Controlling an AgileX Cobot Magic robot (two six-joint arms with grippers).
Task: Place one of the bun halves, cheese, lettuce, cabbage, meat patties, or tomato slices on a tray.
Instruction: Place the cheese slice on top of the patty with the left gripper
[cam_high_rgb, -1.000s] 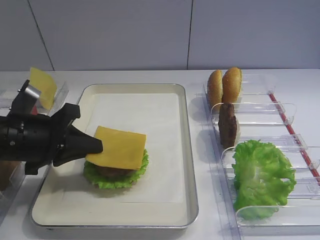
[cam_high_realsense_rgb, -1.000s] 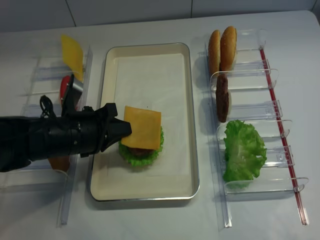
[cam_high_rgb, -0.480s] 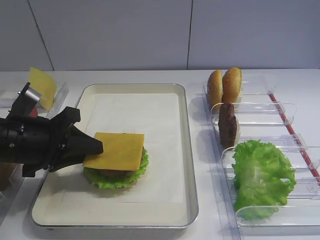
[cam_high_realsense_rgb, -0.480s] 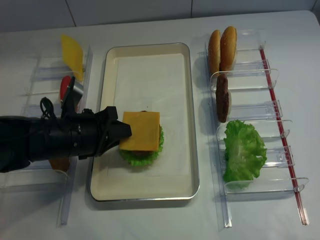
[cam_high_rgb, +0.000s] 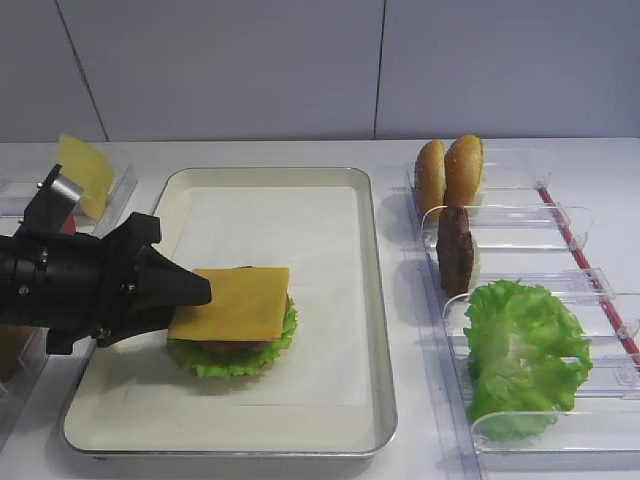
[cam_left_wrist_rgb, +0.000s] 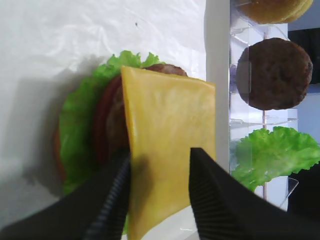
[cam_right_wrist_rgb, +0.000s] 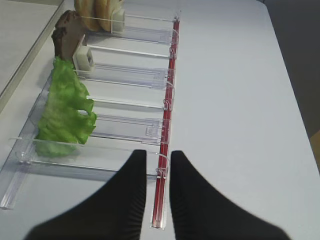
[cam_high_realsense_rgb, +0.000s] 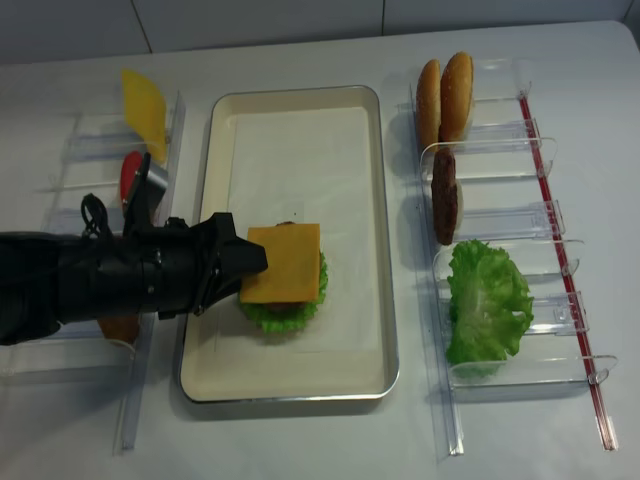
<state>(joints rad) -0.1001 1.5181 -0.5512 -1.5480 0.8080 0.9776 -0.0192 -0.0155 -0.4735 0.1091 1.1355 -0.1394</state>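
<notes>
Cheese: the yellow slice (cam_high_rgb: 232, 302) lies flat on top of the stack, in the front half of the tray and nearer its left rim; its left edge sits between the left gripper's fingers.
Stack under it: a meat patty (cam_left_wrist_rgb: 116, 120) and something red on a lettuce leaf (cam_high_rgb: 232, 355), all on the paper liner.
Tray: cream tray (cam_high_rgb: 378, 300) in the middle of the tabletop, between the two sets of clear racks.
Left gripper: (cam_left_wrist_rgb: 160, 172) its fingers stand apart, one on each side of the cheese's edge; in the wrist view they look loose on the slice, not pinching it.
Right gripper: (cam_right_wrist_rgb: 156, 172) fingers nearly together, nothing between them, hanging over the near right of the tabletop beside the right-hand rack (cam_right_wrist_rgb: 125, 130).
Done, as I judge it: the cheese rests on the tray's stack and looks let go.
Left, as I judge it: the left gripper has to draw clear without dragging the slice.
Unused supplies: two bun halves (cam_high_rgb: 450, 170), a spare patty (cam_high_rgb: 455, 248) and a lettuce leaf (cam_high_rgb: 520, 350) in the right rack; a spare cheese slice (cam_high_rgb: 85, 172) at the far left.
</notes>
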